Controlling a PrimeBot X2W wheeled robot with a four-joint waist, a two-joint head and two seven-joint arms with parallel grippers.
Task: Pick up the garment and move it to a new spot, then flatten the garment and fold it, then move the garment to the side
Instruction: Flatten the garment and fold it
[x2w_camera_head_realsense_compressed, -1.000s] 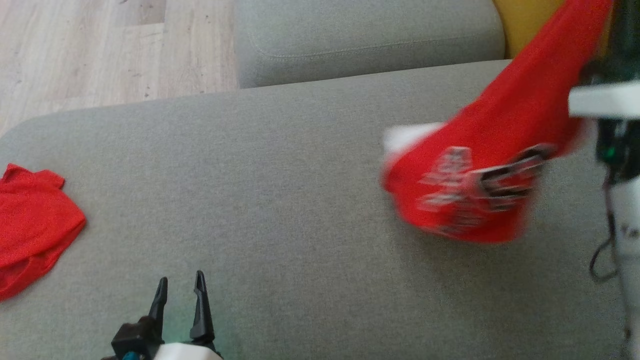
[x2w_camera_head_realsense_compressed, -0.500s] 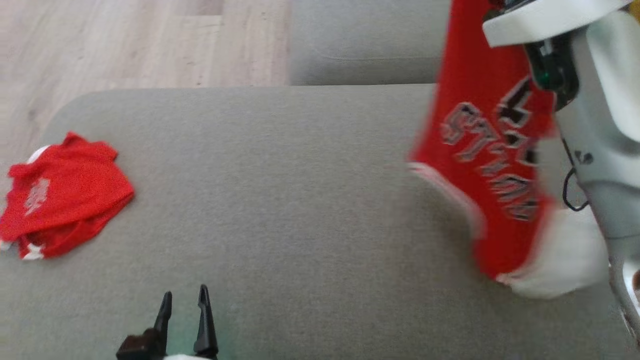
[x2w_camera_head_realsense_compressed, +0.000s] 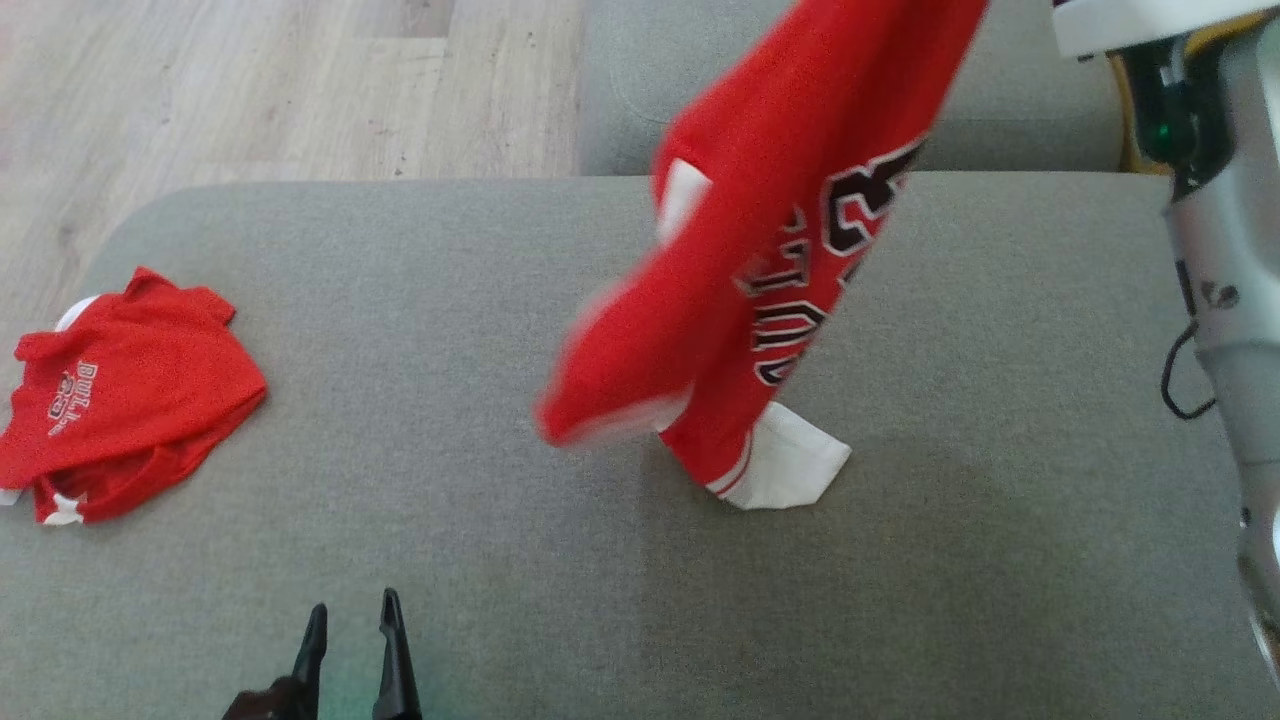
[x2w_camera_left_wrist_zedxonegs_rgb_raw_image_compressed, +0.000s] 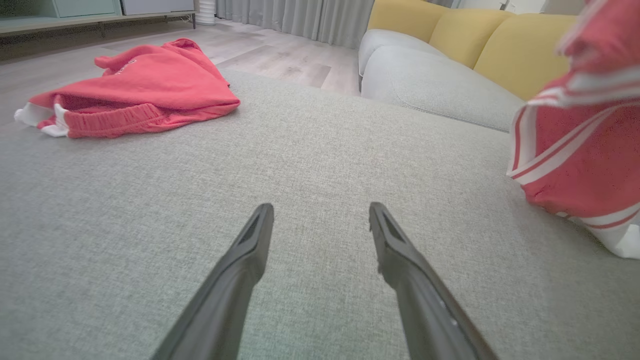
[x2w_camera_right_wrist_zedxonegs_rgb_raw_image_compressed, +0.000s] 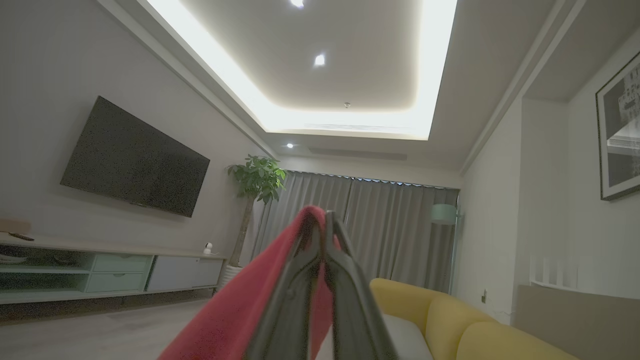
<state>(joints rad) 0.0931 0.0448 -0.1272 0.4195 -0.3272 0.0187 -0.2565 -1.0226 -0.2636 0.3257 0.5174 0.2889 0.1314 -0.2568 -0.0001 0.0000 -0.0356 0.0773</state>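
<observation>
The left gripper (x2w_camera_head_realsense_compressed: 353, 604) sits low, its two dark fingers (x2w_camera_left_wrist_zedxonegs_rgb_raw_image_compressed: 250, 250) spread wide apart with nothing between them, pointing forward and lying close to level. The right arm (x2w_camera_head_realsense_compressed: 1215, 300) is raised high, its pale forearm running up to a wrist above and well to the right of the left gripper. The right gripper (x2w_camera_right_wrist_zedxonegs_rgb_raw_image_compressed: 325, 216) tilts upward, its fingers pressed together tip to tip, with a fold of the red garment (x2w_camera_right_wrist_zedxonegs_rgb_raw_image_compressed: 235, 320) pinched between them and trailing down from the jaws.

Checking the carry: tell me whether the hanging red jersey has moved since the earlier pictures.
Yes: the jersey swung left, toward the folded red shorts.
</observation>
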